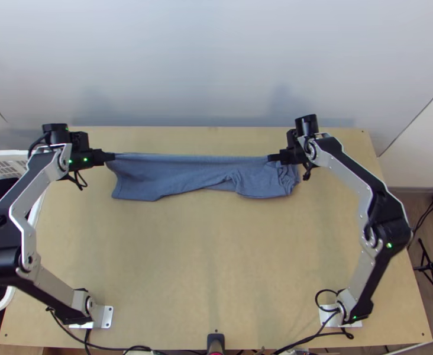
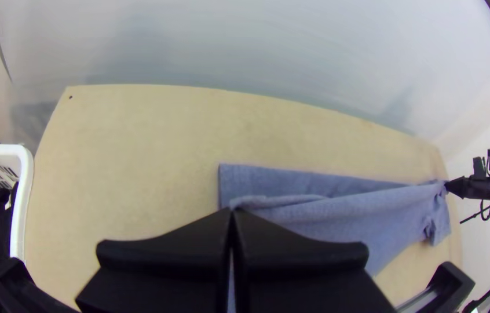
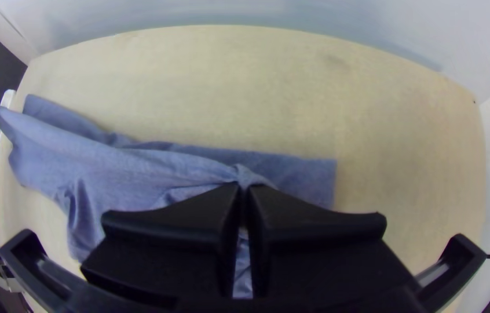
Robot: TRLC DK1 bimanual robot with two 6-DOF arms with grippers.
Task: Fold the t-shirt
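The blue-grey t-shirt [image 1: 193, 171] hangs as a wide strip near the table's far edge, its upper edge pulled straight between both grippers. In the top view my left gripper [image 1: 111, 157] grips its left upper corner, and my right gripper [image 1: 272, 157] grips the upper edge near the right end, where the cloth is bunched. The left wrist view has the left gripper [image 2: 231, 211] shut on the shirt [image 2: 326, 211], with a flat layer on the table beyond. In the right wrist view the right gripper [image 3: 242, 186] is shut on the shirt [image 3: 112, 168].
A white basket [image 1: 37, 216] with dark cloth inside stands against the table's left side. Bare wood of the table [image 1: 210, 254] lies between the shirt and the arms' bases. A wall rises behind the far edge. Cables run along the near edge.
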